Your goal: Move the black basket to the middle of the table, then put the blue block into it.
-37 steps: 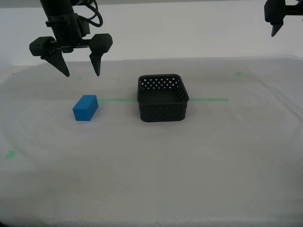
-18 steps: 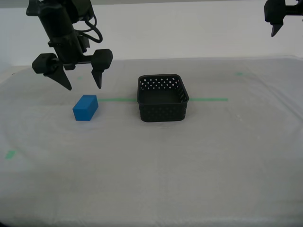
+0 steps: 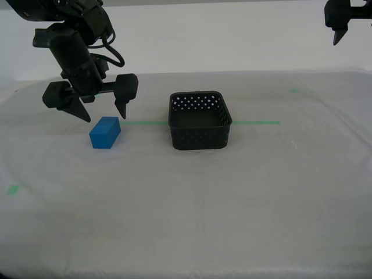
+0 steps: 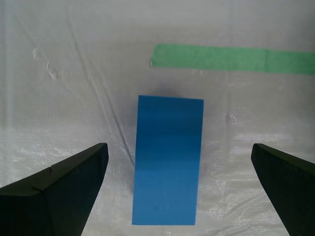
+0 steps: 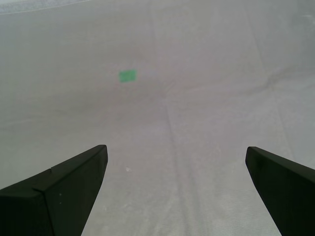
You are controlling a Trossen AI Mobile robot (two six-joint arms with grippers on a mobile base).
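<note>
The blue block (image 3: 105,132) lies on the table (image 3: 186,197) at the exterior view's left. My second gripper (image 3: 103,113) is open and hangs just above and behind it, with one finger on either side. In the second wrist view the block (image 4: 169,167) lies between the spread fingers (image 4: 59,189). The black basket (image 3: 199,120) stands empty near the table's middle, on the green tape line (image 3: 256,122). My first gripper (image 5: 179,196) is open and empty, high at the exterior view's upper right (image 3: 343,20), over bare cloth.
A green tape mark (image 3: 13,189) sits near the table's edge at the exterior view's left, another (image 3: 293,90) at the far right, also seen in the first wrist view (image 5: 127,75). The tape line's end (image 4: 231,59) lies just beyond the block.
My second gripper has come down and slightly forward toward the blue block, still open. The block, the basket and the first arm have not moved.
</note>
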